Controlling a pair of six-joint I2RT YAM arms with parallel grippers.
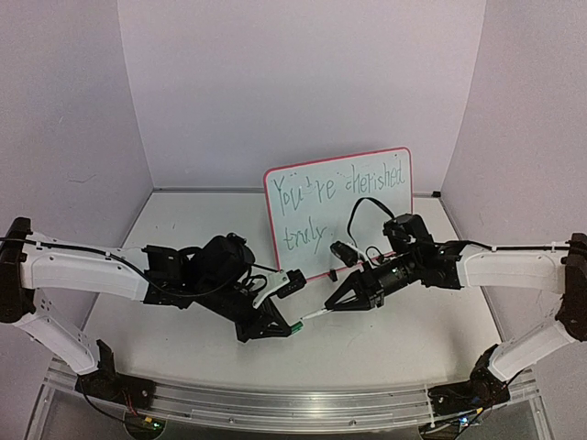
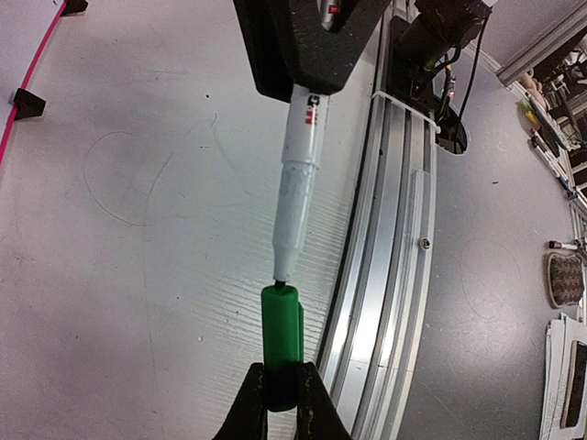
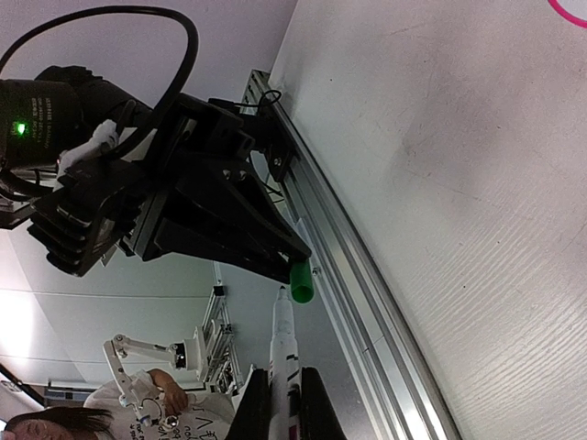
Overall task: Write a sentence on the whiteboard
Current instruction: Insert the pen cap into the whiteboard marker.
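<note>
The whiteboard (image 1: 339, 211) stands upright at the back of the table, red-framed, with the sentence (image 1: 316, 206) in green on two lines. In front of it my two grippers meet tip to tip. My left gripper (image 1: 286, 327) is shut on a green marker cap (image 2: 280, 339), which points up out of its black fingers (image 2: 246, 403). My right gripper (image 1: 330, 305) is shut on the white marker (image 2: 300, 174), whose dark tip sits at the cap's mouth. In the right wrist view the marker (image 3: 283, 353) rises from between my fingers toward the cap (image 3: 302, 280).
An aluminium rail (image 1: 293, 401) runs along the table's near edge, just below the cap and marker (image 2: 394, 275). Two black clip feet (image 2: 27, 101) of the board show at far left. White walls enclose the back and sides. A person (image 3: 156, 403) sits beyond the table.
</note>
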